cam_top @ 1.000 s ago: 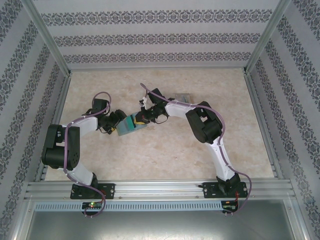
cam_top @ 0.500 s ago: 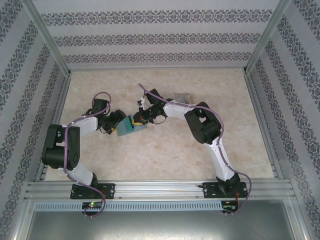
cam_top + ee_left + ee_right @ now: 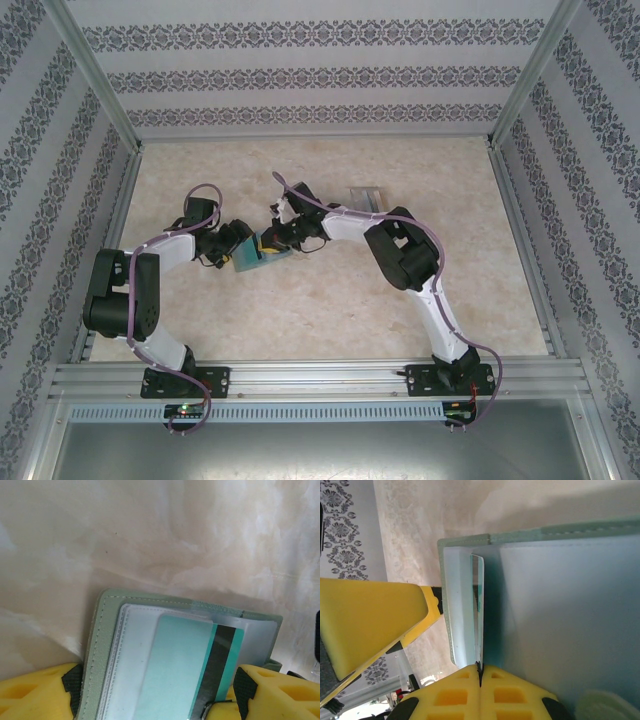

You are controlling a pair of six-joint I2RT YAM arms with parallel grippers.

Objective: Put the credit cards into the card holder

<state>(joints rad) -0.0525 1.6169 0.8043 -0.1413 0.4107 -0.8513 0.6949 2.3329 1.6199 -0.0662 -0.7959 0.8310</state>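
Left gripper [image 3: 155, 700]: wide, gripping the card holder [image 3: 106, 645] by its sides.
Right gripper [image 3: 480, 677]: closed, pinching the teal card [image 3: 182, 665] by its edge.
Teal card: partly in the holder's clear sleeve [image 3: 137, 630].

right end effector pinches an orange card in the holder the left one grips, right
No: the card is teal, not orange, as the left wrist view shows. The right end effector does pinch it, in the holder the left end effector grips.

The pale marbled tabletop [image 3: 320, 310] is lit brightly and evenly from above, soft shadows are cast around the grey-green soft card holder [image 3: 102, 645], and it is washed by glare and slightly blurred in the wrist views.
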